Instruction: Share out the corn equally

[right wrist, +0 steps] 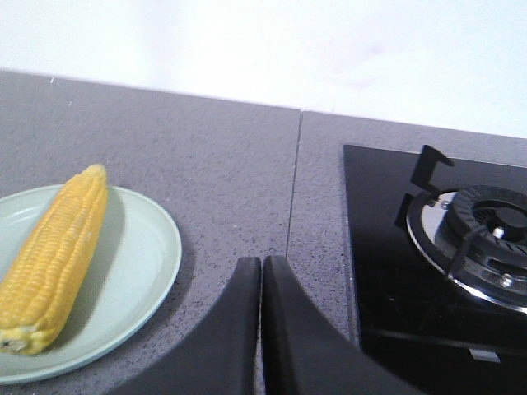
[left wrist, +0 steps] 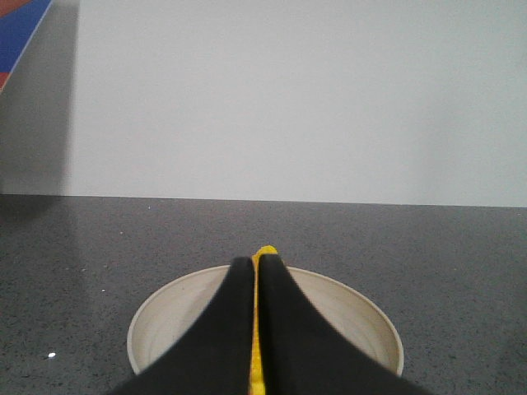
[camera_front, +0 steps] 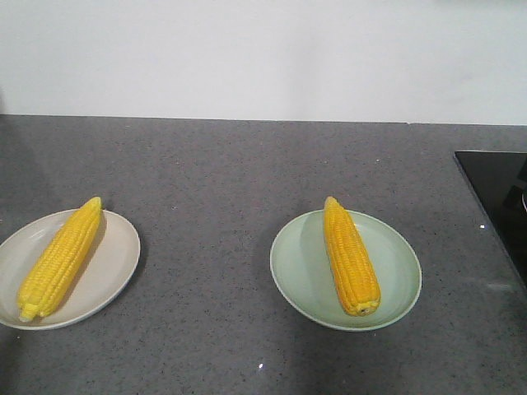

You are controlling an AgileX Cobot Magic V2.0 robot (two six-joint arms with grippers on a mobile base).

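Observation:
Two corn cobs lie on two plates. One corn cob (camera_front: 62,257) rests diagonally on the beige plate (camera_front: 115,255) at the left. The other corn cob (camera_front: 350,255) lies on the pale green plate (camera_front: 395,271) right of centre. Neither gripper shows in the front view. My left gripper (left wrist: 256,262) is shut, held back from the beige plate (left wrist: 362,309); the corn's tip (left wrist: 264,250) and a yellow sliver show past its fingers, apart from them. My right gripper (right wrist: 261,262) is shut and empty over the counter, to the right of the green plate (right wrist: 148,255) and its corn (right wrist: 58,255).
A black glass stove (camera_front: 498,193) sits at the right edge of the grey counter; its burner (right wrist: 486,239) shows in the right wrist view. A white wall runs along the back. A seam in the counter (right wrist: 294,181) lies between the green plate and the stove.

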